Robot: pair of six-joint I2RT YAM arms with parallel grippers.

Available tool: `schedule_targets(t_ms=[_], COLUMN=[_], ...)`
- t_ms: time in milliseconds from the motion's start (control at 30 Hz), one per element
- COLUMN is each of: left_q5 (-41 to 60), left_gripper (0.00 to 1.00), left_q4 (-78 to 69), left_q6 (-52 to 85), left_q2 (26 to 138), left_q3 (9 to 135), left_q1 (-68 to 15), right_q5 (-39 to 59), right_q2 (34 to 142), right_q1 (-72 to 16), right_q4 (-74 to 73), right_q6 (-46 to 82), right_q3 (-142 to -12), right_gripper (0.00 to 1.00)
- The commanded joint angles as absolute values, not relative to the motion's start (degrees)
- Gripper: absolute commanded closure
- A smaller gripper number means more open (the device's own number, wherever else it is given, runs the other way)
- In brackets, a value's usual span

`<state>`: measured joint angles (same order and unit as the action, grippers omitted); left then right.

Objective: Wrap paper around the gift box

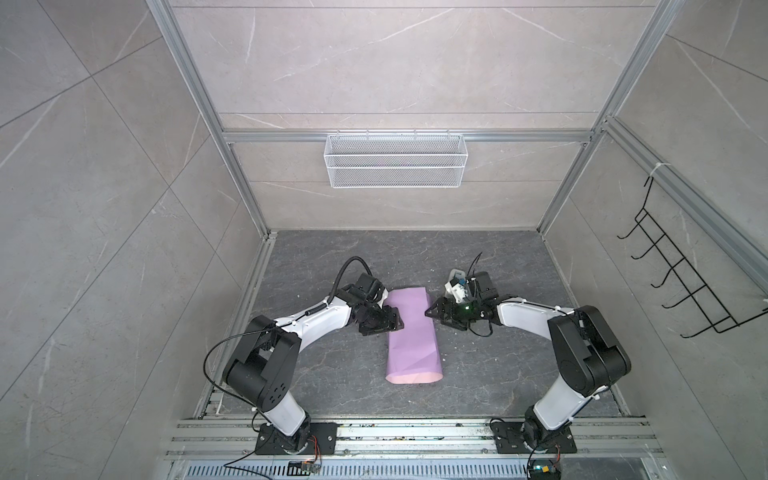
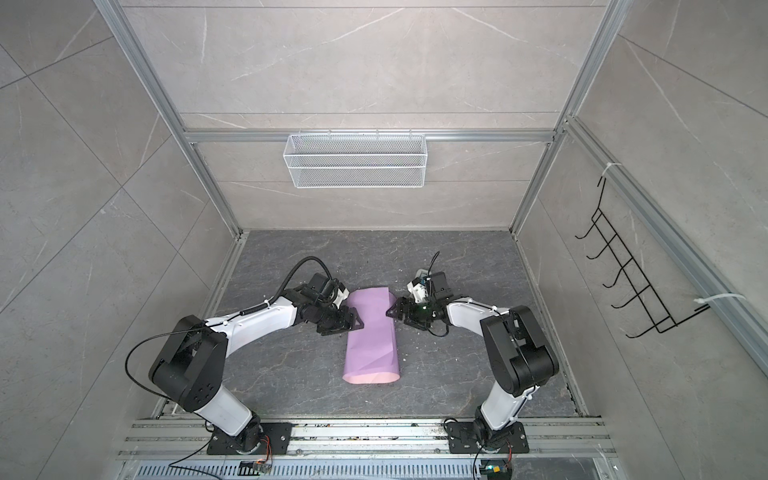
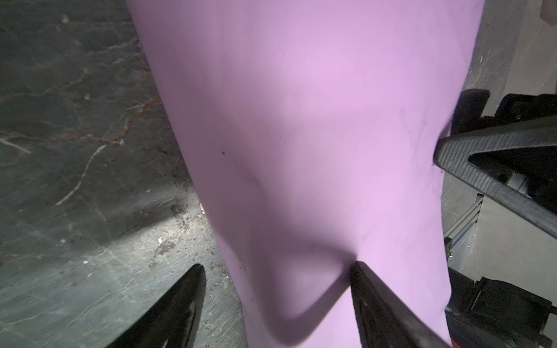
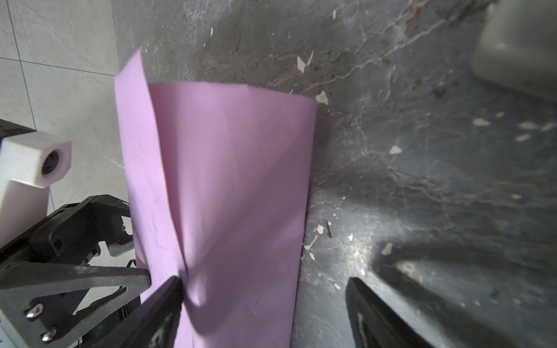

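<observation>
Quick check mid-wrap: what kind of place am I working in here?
Most likely a purpose-built robot test booth, not a home: aluminium frame, stone-look wall panels, and the left arm and right arm bolted to metal rails.

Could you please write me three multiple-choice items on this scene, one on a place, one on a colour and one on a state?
1. Where does the paper lie? A. on the dark tabletop, between the left gripper and the right gripper; B. on the back wall; C. atop an arm.
2. What colour is its outer face? A. green; B. lilac; C. yellow.
3. How do both grippers' jaws stand? A. both shut; B. one shut; C. both open.
Answers: A, both top views show it there; B, lilac shows in every view; C, each wrist view shows its jaws apart.
</observation>
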<state>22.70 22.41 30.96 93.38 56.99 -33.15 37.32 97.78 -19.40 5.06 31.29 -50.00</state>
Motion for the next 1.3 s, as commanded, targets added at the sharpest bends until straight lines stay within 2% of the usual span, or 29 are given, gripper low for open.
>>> schedule_targets(t_ms=[0,267,500,833,1267], left_q5=[22.59,21.38,21.04,20.47,20.14], left_gripper=[0.23,0.23,0.23,0.23,0.23], left_q4=[22.35,22.56,22.93,23.11,23.57], left_q6=[30.23,29.75,29.38,29.00,28.65], left_q2=[95.68,96.09,96.12,96.15,96.53], left_q3=[55.64,54.75,54.50,54.42,55.18], left_q1=[-33.22,-33.30,-33.31,-33.28,-33.31], right_q5=[32.74,32.48,26.96,13.52,8.03], right_q2=[98.36,91.99,89.08,91.18,93.55], right_q1=[-20.01,-20.64,-24.86,-34.11,-37.44], right_q4=[11.76,15.14,19.20,26.83,30.00], right_q6=[29.71,28.93,27.18,24.62,23.93], right_q3=[-49.50,-51.24,-52.29,-58.98,-61.26], right_gripper=[0.14,0.13,0.14,0.22,0.29])
